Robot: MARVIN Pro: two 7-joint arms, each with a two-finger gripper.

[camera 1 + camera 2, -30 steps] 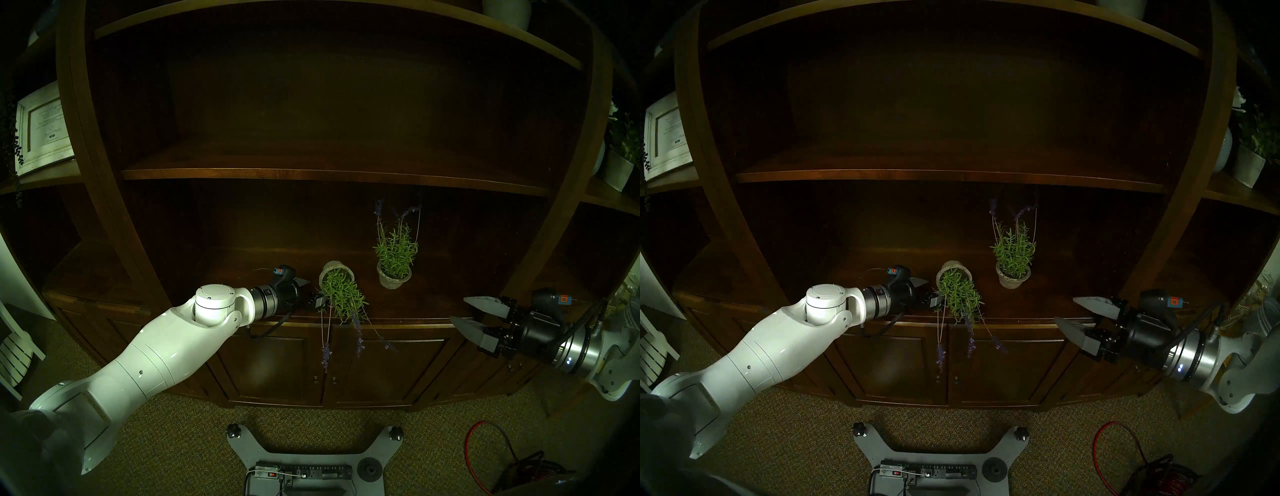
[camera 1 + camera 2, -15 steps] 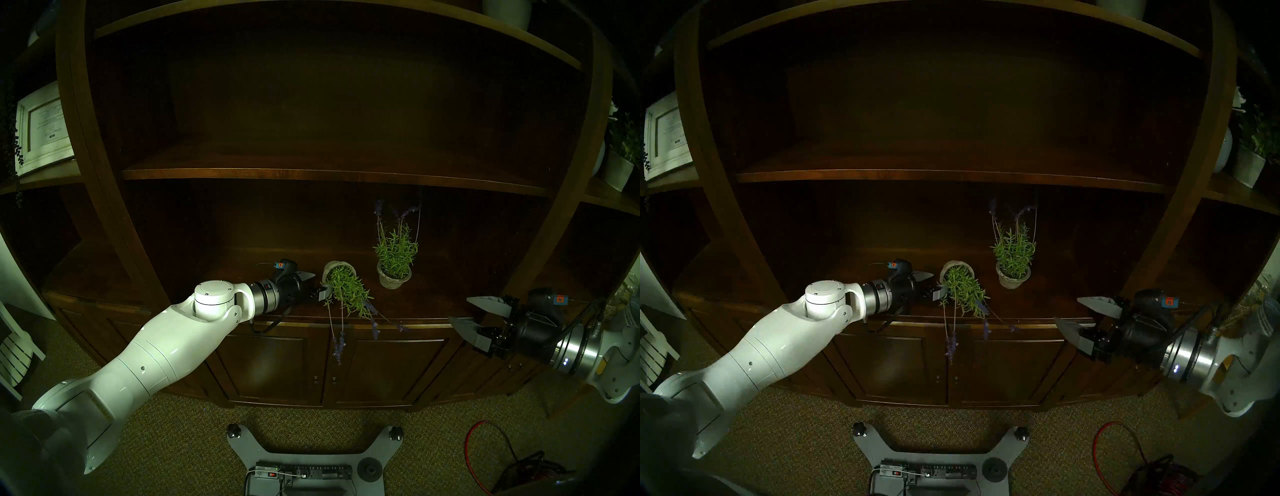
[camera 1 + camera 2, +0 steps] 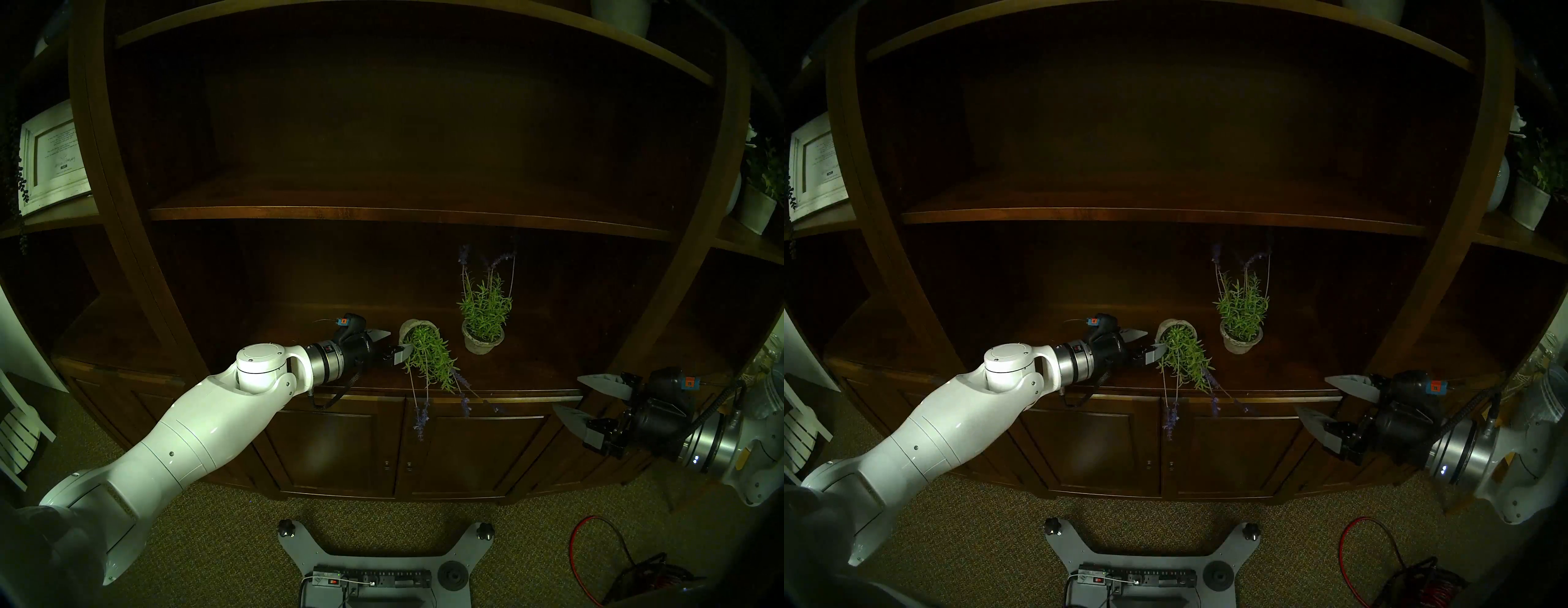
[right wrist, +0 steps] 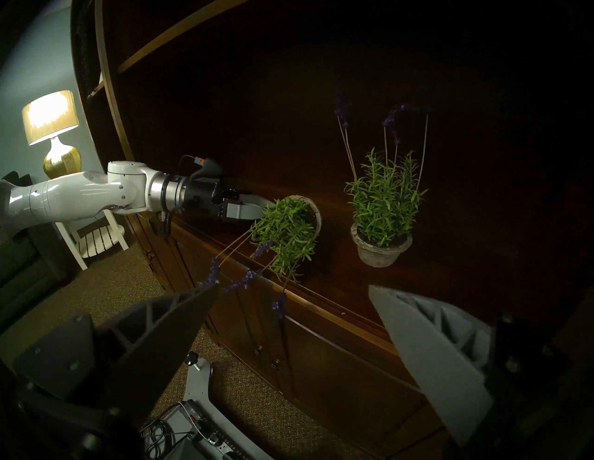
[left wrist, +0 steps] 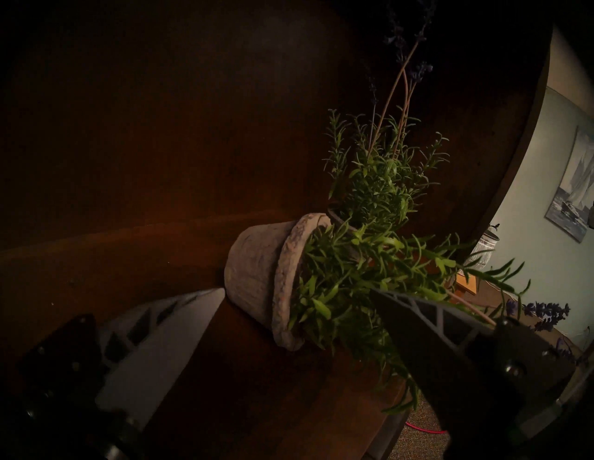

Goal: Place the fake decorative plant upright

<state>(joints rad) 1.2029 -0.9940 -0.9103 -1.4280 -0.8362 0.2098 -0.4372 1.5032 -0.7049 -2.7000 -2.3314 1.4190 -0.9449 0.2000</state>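
Note:
The fake plant lies tipped over on the dark wooden counter, its grey pot toward the back. Its lavender stems hang over the front edge. My left gripper is open at the pot's left. One finger reaches into the green foliage, the other stands beside the pot's base. The right wrist view shows the same plant and the same left gripper at the pot's mouth. My right gripper hangs open and holds nothing, off the counter's front edge, far right of the plant.
A second potted lavender stands upright just right of and behind the tipped one. A shelf board runs low overhead. Cabinet doors are below the counter. My base plate and a red cable lie on the carpet.
My left gripper has moved right, into the plant's foliage. The tipped plant has shifted slightly right and its hanging stems have swung right. My right gripper has drifted slightly right and down.

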